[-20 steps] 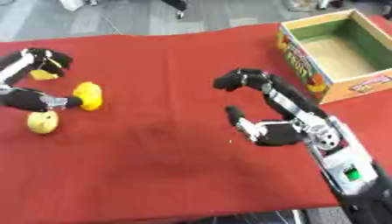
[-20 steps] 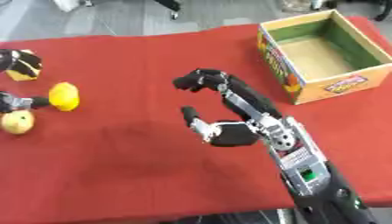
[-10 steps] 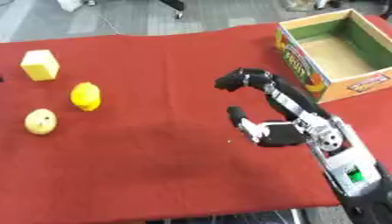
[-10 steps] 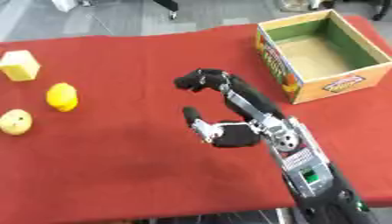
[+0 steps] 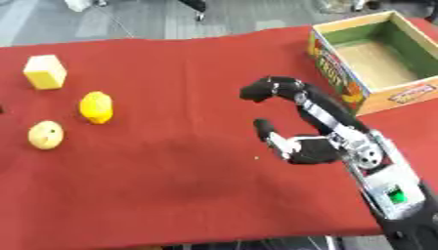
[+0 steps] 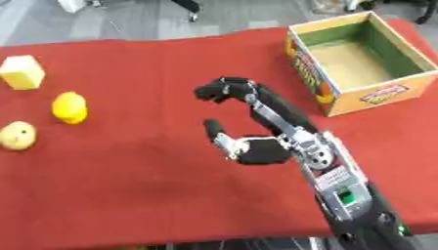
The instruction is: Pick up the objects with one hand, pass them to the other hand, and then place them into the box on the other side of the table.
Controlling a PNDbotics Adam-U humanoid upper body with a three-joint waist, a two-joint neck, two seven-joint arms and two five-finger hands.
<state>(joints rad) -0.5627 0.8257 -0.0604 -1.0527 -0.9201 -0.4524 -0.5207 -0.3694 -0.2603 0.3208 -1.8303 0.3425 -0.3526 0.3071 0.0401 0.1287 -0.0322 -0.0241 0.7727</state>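
My right hand hangs over the middle of the red tablecloth, fingers curled over, thumb apart, holding nothing. My left hand shows in neither view. The pale yellow cube, the waxy lemon and a rounder, dull yellow fruit lie well apart from it, far left. The cardboard box stands open and empty, far right. I judge the smooth rounded fruits likely to roll off under a careless grasp; the soft cloth may bunch.

both views look down from the robot's head, side by side. they share the red table and the box.
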